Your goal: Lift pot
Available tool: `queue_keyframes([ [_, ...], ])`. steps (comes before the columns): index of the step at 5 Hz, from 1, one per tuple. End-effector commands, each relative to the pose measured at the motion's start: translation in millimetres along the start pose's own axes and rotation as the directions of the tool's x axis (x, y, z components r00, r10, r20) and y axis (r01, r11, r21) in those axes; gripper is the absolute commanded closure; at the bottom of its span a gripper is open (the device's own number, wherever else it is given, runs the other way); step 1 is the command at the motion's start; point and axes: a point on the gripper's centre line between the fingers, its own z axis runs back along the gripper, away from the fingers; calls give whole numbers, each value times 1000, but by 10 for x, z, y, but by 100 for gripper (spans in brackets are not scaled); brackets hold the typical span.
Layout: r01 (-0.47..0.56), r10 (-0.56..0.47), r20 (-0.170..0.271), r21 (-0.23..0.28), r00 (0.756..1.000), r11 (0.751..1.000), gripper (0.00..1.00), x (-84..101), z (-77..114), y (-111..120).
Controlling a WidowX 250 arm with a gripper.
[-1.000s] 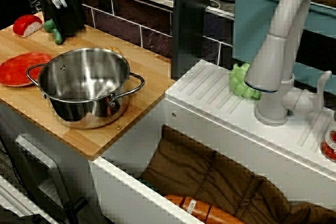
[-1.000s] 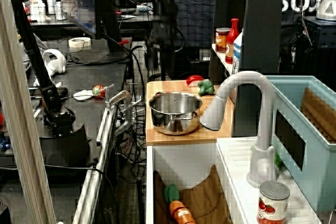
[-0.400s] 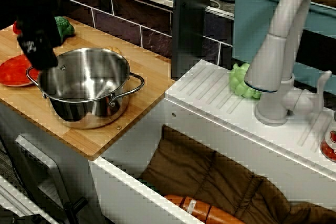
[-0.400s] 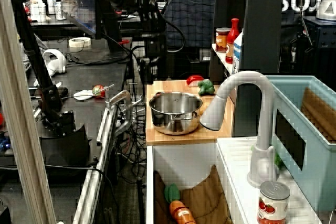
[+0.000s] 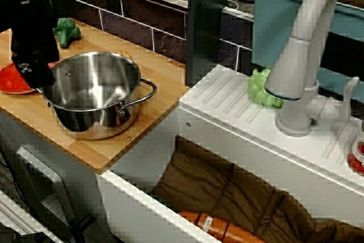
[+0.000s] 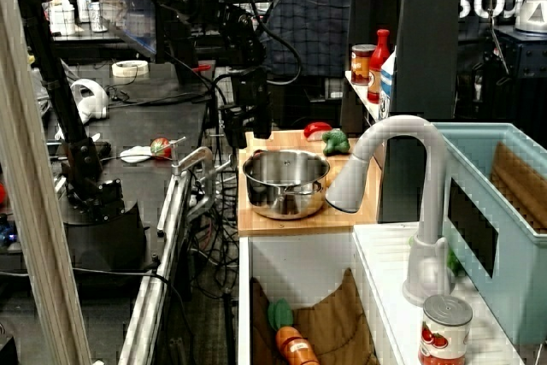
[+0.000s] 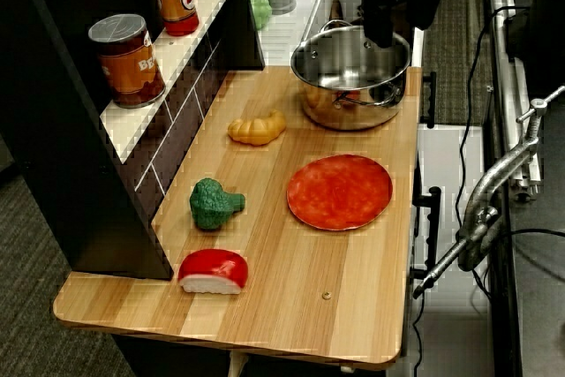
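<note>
One pot [image 7: 353,77] stands on the wooden surface [image 7: 291,280], at the end nearest the sink, with two loop handles on its sides. The black hand [image 7: 395,6] hangs over the pot's rim, at about two o'clock from the pot's middle in the overhead view; whether it is clenched or released I cannot tell, its fingers being too dark. One red plate [image 7: 340,192] lies just beside the pot at six o'clock. One croissant [image 7: 257,128], one broccoli [image 7: 214,203] and one red-and-white slice [image 7: 213,271] line the wall side. One grey faucet [image 5: 304,55] rises over the sink.
</note>
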Motion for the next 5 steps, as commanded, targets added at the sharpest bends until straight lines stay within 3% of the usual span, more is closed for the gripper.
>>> queue_keyframes([
  [1, 175, -173, 34, -97, 984, 980, 0, -46, 147, 11],
  [2, 407, -403, 62, -154, 913, 900, 0, 16, 114, -23],
  [3, 492, -479, 114, -154, 870, 857, 0, 54, 120, 11],
  [4, 515, -493, 159, -155, 856, 843, 0, 67, 138, 41],
  [5, 513, -489, 174, -137, 855, 848, 0, 55, 93, 51],
])
